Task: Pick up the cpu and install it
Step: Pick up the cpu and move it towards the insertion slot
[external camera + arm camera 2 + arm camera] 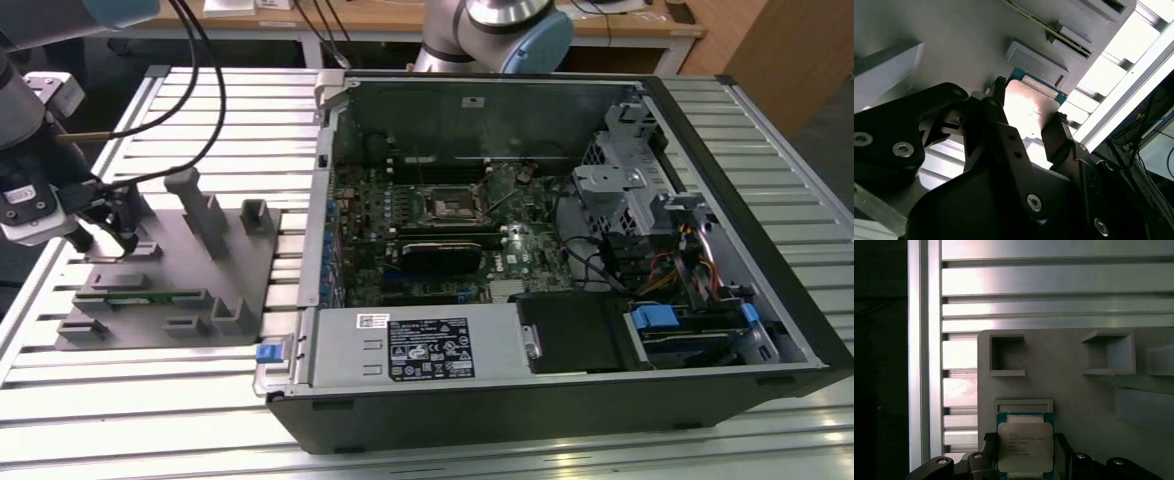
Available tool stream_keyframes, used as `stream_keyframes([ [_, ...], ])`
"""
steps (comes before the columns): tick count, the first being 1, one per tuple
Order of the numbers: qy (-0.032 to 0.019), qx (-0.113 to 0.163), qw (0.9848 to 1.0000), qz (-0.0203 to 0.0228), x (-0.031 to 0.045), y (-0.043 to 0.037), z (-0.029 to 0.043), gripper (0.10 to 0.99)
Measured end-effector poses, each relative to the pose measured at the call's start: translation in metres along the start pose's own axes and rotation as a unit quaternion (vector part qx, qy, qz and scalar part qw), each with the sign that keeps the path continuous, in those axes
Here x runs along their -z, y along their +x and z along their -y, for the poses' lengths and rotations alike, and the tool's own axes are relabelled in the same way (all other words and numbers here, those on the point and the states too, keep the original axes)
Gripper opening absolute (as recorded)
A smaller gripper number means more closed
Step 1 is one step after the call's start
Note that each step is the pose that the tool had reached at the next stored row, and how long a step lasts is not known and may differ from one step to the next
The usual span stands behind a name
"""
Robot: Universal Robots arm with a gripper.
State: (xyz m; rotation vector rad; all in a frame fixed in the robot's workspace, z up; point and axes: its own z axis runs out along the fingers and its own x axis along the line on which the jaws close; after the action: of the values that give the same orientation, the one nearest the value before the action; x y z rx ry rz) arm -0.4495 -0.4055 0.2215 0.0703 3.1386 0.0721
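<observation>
The pick-up step is in hand. The black two-fingered hand [114,235] is closed partway, its fingers [1056,135] pressed against two opposite edges of the small flat square cpu [1025,447] with its silvery-white metal top. The cpu sits squarely between the fingertips in both wrist views. It lies over its shallow pocket in the flat grey plastic tray [187,290]. The pocket's raised wall stands just beyond the hand, and whether the cpu has cleared the pocket floor I cannot tell. Installation has not begun: the black square-framed socket [447,205] on the motherboard lies well away from the hand and bare.

The hold is only on two thin edges, so moving the cpu calls for even pressure, a level chip and a straight path clear of the pocket wall. Other walled pockets and upright grey posts rise from the tray close beside the hand, which leaves little room to swing sideways.

The tray rests on a table [160,400] of ribbed aluminium slats, pale and shiny, with grooves between them. Next to the tray, farther from the hand, the large black computer case [561,410] lies on its side with the panel off, crowded with drive cages, wiring and a labelled power supply. Black cables [200,90] trail over the table near the arm, and a light wooden desk [400,20] stands behind the table
</observation>
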Motion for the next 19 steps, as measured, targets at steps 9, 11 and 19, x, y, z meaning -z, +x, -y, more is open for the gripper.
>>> stream_keyframes([
  [9,0.0,0.0,1.0,0.0,0.0029,0.0,-0.0002,0.541],
  [11,0.0,0.0,1.0,0.0,0.0035,0.0,-0.0002,0.541],
  [19,0.0,0.0,1.0,0.0,0.0101,0.0,-0.0005,0.541],
])
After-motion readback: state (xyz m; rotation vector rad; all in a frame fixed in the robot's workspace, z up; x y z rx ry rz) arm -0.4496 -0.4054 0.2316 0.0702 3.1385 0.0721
